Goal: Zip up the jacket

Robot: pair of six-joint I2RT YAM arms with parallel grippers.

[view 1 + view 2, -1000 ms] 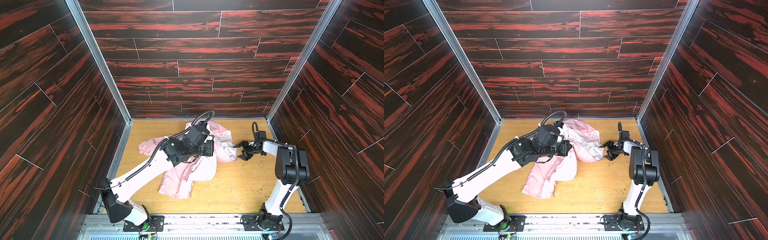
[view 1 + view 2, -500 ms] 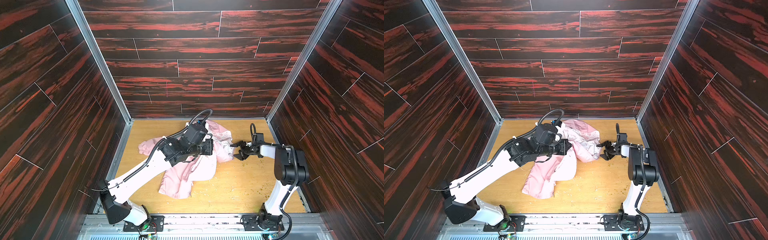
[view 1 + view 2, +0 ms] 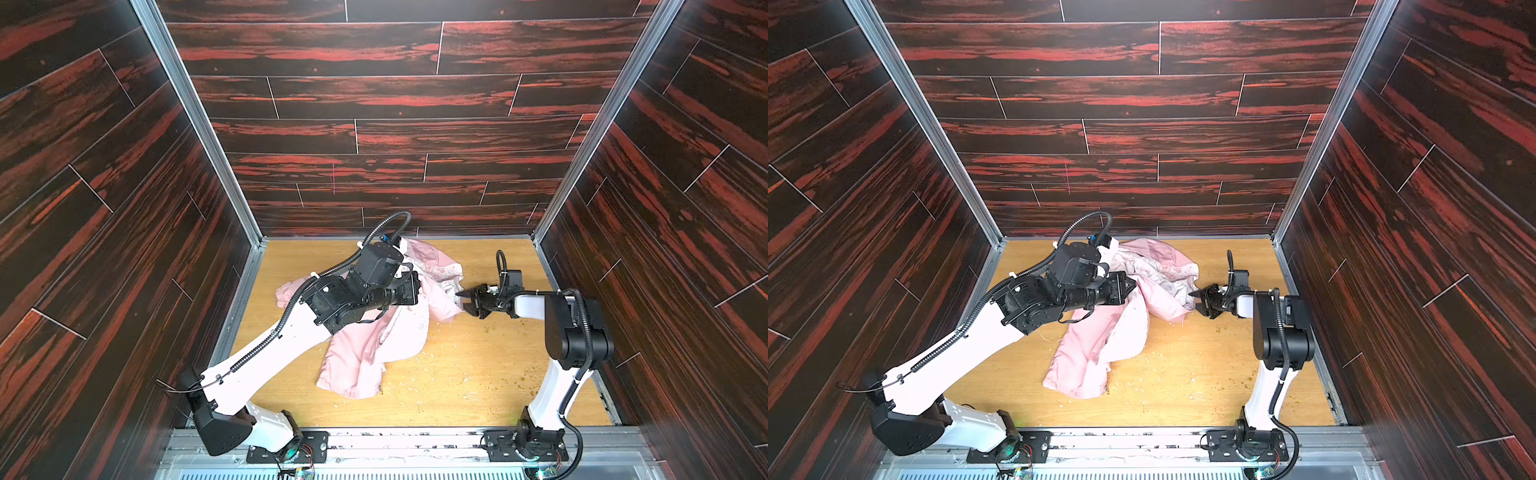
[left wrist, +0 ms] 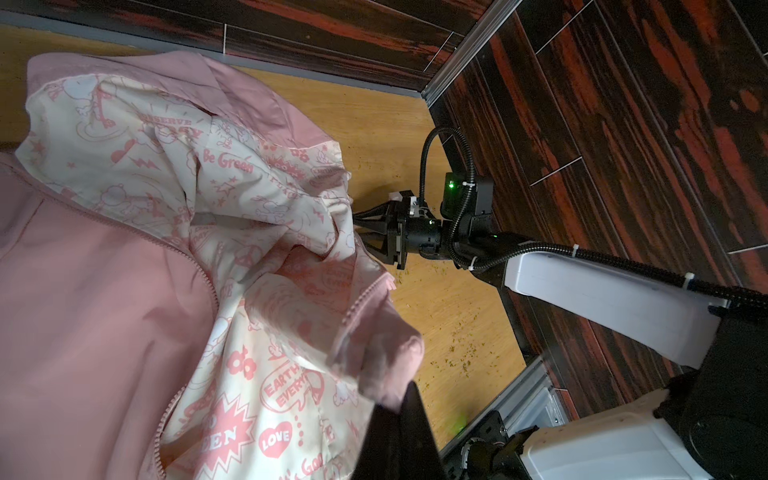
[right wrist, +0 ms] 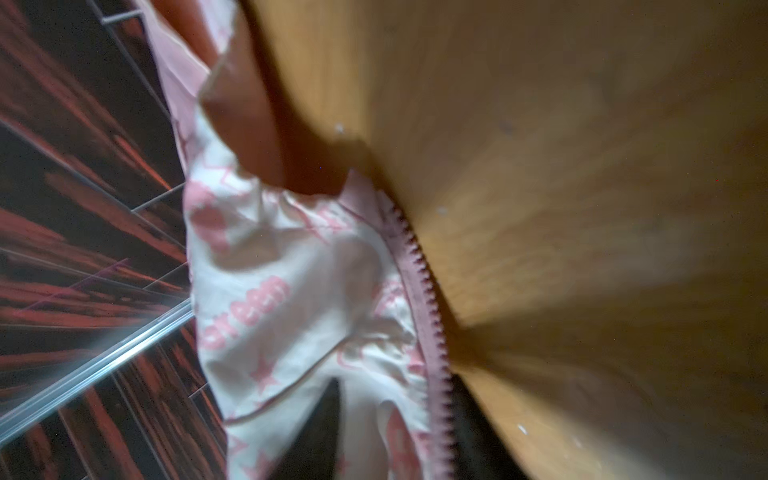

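Note:
The pink jacket point(image 3: 374, 353) point(image 3: 1092, 353) lies crumpled on the wooden floor, front open, its pale printed lining point(image 4: 266, 195) turned up. My left gripper point(image 4: 399, 399) point(image 3: 415, 286) is shut on a pink fold of it near one zipper edge point(image 4: 361, 299). My right gripper point(image 3: 461, 300) point(image 3: 1196, 301) point(image 4: 357, 226) has come in from the right, and its jaws are still open around the jacket's right edge. In the right wrist view, lining and a row of zipper teeth point(image 5: 424, 282) sit between its dark fingers point(image 5: 324, 415). The zipper slider does not show.
Dark red wood-patterned walls point(image 3: 395, 137) close in the floor point(image 3: 478, 374) on three sides, with metal corner posts point(image 3: 582, 141). Small crumbs point(image 3: 490, 330) lie scattered on the boards. The arm bases stand on a rail point(image 3: 395, 440) at the front.
My right gripper has moved slightly left at the jacket's edge and partly closed around the fabric. The left arm has shifted slightly, still gripping its fold.

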